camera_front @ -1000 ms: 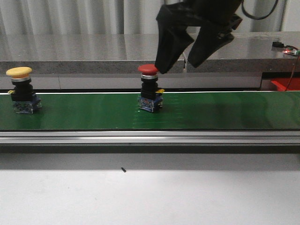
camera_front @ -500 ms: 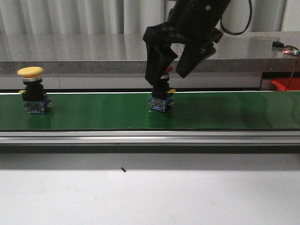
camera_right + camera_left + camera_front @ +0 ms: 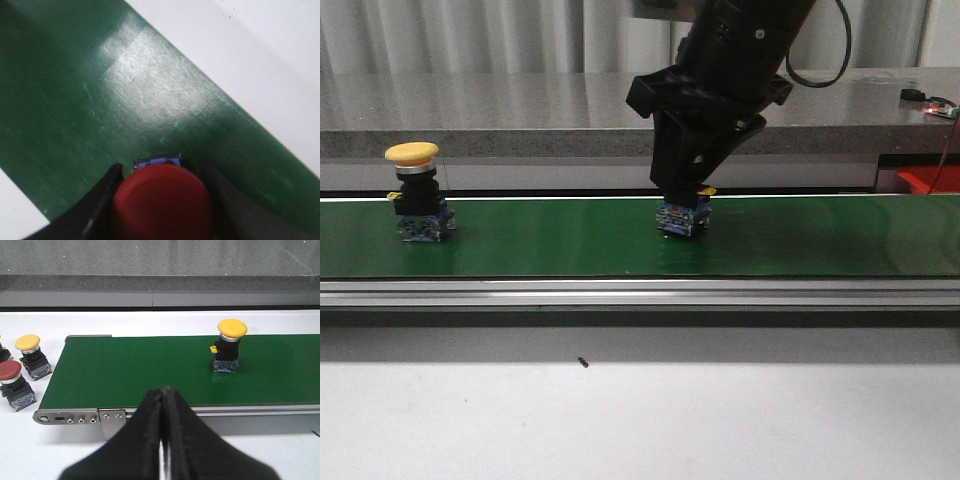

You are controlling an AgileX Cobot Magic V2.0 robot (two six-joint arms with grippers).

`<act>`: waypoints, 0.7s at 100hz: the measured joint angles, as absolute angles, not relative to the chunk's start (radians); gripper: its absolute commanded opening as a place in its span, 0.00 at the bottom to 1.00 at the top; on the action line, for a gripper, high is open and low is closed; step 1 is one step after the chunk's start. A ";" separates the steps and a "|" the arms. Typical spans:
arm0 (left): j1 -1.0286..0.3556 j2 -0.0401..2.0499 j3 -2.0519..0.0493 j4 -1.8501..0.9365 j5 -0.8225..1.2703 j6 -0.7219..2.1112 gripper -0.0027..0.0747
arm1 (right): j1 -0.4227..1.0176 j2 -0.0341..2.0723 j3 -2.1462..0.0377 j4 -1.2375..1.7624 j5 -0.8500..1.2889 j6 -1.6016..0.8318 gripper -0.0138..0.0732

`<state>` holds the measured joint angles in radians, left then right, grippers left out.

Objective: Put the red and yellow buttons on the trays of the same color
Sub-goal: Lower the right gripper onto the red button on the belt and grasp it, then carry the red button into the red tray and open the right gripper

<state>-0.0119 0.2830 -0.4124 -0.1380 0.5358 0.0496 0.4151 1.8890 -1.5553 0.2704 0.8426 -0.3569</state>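
Observation:
The red button [image 3: 682, 215] stands upright on the green belt [image 3: 550, 240], and only its blue base shows under my right gripper [image 3: 685, 188]. In the right wrist view the red cap [image 3: 165, 200] fills the gap, with a finger [image 3: 106, 196] pressed on each side, so my right gripper [image 3: 163, 192] is shut on it. A yellow button [image 3: 415, 190] stands further left on the belt, and it also shows in the left wrist view [image 3: 231, 345]. My left gripper [image 3: 164, 391] hangs in front of the belt's near rail, shut with nothing in it. The yellow tray is out of view.
A red tray corner [image 3: 928, 180] shows at the far right behind the belt. Off the belt's end, a spare yellow button [image 3: 32, 355] and a spare red button [image 3: 13, 385] stand on the white table. A grey ledge [image 3: 470, 110] runs behind the belt.
Both buttons have travelled to the right along the belt. My right gripper came down over the red button from an open stance and closed on its cap.

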 measured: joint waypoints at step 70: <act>-0.012 0.283 -0.412 -0.138 0.536 0.050 0.01 | -0.281 1.722 -1.672 0.193 1.028 -0.200 0.41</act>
<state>-0.0119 0.2830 -0.4124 -0.1380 0.5358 0.0496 -0.2810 1.7222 -1.6717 0.1929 1.0284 -0.2003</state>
